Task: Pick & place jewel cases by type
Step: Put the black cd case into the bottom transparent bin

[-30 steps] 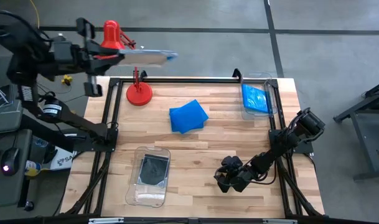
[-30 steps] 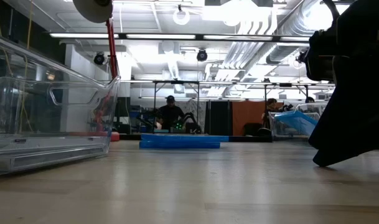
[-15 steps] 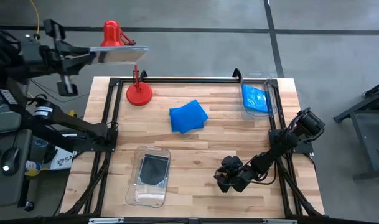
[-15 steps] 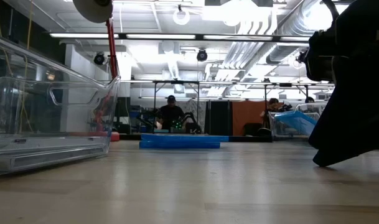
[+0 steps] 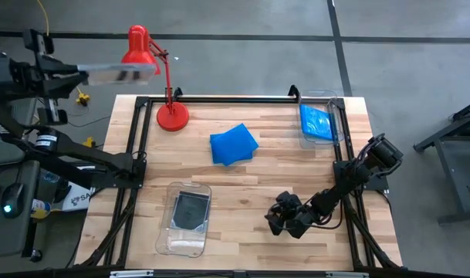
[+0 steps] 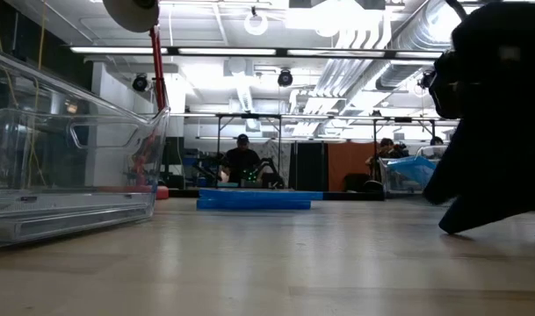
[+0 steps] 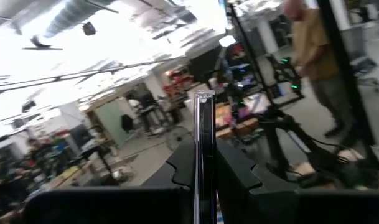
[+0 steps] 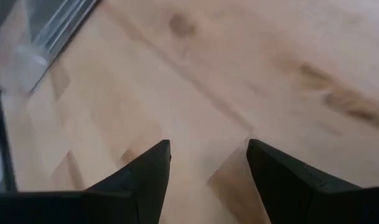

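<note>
Two clear plastic bins [image 5: 187, 220] sit on the planked wooden worktop [image 5: 250, 185]. Left gripper [image 7: 205, 163] fingers pinch a thin jewel case [image 5: 117, 72] beyond the worktop's edge; right gripper [image 8: 208, 168] fingers spread, empty.

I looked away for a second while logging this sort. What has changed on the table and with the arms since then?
The left gripper, shut on a jewel case, has swung further left, off the table's back-left corner. The right gripper, open and empty, barely shifted near the front right. The blue jewel cases, both clear bins and the red lamp stayed put.
</note>
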Motion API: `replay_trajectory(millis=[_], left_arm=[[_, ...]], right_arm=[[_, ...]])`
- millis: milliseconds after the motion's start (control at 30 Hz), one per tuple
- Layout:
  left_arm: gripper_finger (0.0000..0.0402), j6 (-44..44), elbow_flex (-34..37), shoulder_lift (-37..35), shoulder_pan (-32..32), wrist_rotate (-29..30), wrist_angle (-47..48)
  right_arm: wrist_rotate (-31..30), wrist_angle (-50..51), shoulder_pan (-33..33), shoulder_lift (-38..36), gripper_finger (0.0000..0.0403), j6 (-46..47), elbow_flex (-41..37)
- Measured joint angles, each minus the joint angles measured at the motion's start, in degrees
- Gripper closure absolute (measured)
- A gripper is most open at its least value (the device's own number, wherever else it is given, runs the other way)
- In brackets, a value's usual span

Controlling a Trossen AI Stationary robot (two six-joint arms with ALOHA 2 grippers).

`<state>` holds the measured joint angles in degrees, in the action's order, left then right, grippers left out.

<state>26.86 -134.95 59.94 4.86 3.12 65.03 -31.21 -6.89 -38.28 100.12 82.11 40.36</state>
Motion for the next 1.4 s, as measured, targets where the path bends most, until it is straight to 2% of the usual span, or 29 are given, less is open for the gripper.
replay_trajectory(millis=[167,400,667,900,1100,1267,1400], left_arm=[[0.0371,1.40,0.08,-0.53,0.00,-4.79,1.99],[0.0371,0.72,0.06,-2.45,0.00,-10.60,5.34],[0.0371,-5.93,0.03,-5.39,0.00,-17.96,11.84],[0.0371,-12.64,0.02,-6.24,0.02,-19.92,21.11],[0.0371,-14.86,0.02,-6.24,0.04,-23.99,22.24],[0.0371,-15.52,2.77,-6.29,0.04,-26.15,22.17],[0.0371,-15.17,7.56,-6.33,0.04,-28.62,21.02]], right_arm=[[-2.90,-0.13,0.09,0.02,0.0192,6.10,-0.02],[-0.84,-1.50,2.43,0.04,0.0192,8.11,-0.02],[0.12,-5.13,6.16,0.04,0.0192,10.47,-0.02],[0.12,-8.67,8.22,0.04,0.0192,10.47,-0.02],[0.03,-8.69,8.79,0.04,0.0192,10.47,-0.02],[-0.01,-8.71,8.81,0.04,0.0192,10.47,-0.02],[-0.15,-8.62,9.16,0.04,0.0192,10.44,0.00]])
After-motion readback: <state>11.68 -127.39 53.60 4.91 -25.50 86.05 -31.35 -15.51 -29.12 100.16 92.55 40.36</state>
